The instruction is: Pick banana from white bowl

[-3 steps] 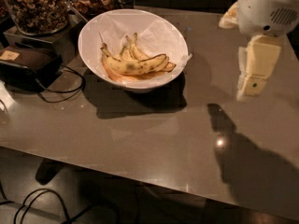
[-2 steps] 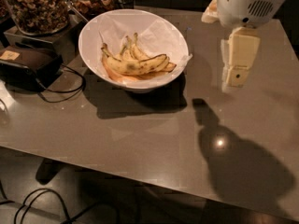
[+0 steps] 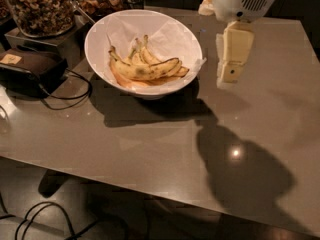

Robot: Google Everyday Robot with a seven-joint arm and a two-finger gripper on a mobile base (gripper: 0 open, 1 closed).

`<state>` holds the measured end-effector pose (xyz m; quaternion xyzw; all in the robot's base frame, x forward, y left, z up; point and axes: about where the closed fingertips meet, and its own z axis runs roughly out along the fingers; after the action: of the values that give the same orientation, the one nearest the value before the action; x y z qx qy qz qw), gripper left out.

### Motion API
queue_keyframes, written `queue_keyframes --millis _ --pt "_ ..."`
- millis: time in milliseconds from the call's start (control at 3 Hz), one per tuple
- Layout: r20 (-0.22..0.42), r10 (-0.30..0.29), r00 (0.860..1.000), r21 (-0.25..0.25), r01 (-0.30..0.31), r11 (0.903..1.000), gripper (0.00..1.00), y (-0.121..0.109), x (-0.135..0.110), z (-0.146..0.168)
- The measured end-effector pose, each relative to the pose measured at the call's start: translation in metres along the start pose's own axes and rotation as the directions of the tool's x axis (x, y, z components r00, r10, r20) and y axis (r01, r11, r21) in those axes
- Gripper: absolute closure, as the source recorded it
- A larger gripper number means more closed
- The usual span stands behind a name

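The gripper (image 3: 228, 75) hangs empty above the desk (image 3: 150, 151), right of the white bowl (image 3: 98, 36) containing the banana (image 3: 145, 70); it is fully open.

Grey table (image 3: 150, 149) bears white bowl (image 3: 97, 39); hand (image 3: 226, 78) hovers above.

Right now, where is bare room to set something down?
Bare: grey tabletop in front of the large white bowl, and right of the cream gripper hovering beside it. Crowded far left: glass nut jars, black cabled box.
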<state>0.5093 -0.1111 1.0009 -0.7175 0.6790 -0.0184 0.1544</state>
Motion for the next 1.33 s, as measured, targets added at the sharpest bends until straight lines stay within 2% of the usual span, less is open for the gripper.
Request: queue_keyframes --millis 333,667,1000,1333 --pt "0.023 -0.051 0.998 -0.002 0.052 0.9987 0.0 -0.017 -0.027 0.005" --pt "0.042 -0.095 0.995 -0.019 0.096 0.9952 0.17 -0.03 -0.051 0.015" --pt "0.047 -0.111 0.993 -0.03 0.113 0.9932 0.26 -0.037 -0.066 0.025" --pt "0.048 -0.107 0.993 -0.046 0.109 0.993 0.25 -0.041 -0.072 0.034"
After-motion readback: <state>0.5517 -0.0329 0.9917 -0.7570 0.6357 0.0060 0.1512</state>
